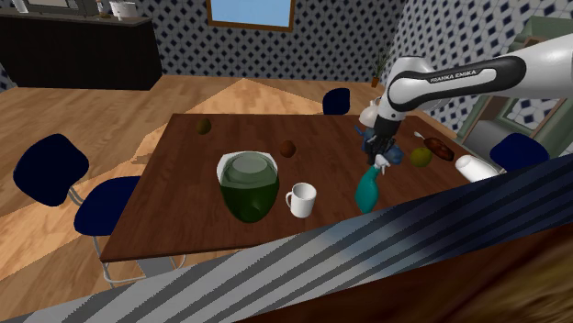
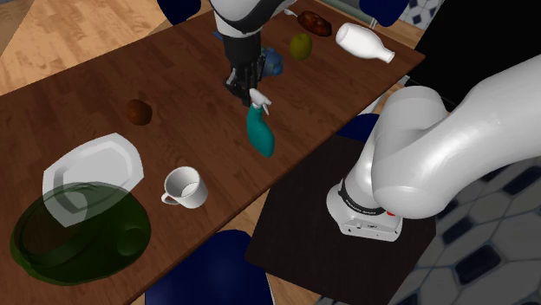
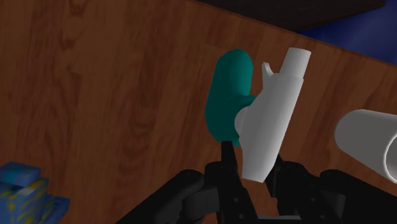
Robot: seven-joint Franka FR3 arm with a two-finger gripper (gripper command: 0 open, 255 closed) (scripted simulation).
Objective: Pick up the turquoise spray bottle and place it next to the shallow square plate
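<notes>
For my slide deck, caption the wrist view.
Gripper holds the turquoise spray bottle by its white head, over the wooden table.

A home dining room: a wooden tabletop (image 1: 174, 183) with blue chairs (image 1: 50, 170) around it, laid with a white mug (image 1: 301, 198) and plate (image 2: 95, 160), on a wood floor (image 1: 55, 115), with diamond-patterned wallpaper (image 1: 184, 41), a window (image 1: 250, 11) and a dark counter (image 1: 83, 50)

The white trigger head (image 3: 270, 121) of the slim turquoise spray bottle (image 3: 230, 95) covers its neck and part of the black pincer (image 3: 253, 164) clasping it. The wrist view's edges cut off a white mug and a blue-and-yellow object (image 3: 22, 191). A dark green see-through bowl (image 2: 78, 238) overlaps the shallow white square plate (image 2: 95, 160).
</notes>
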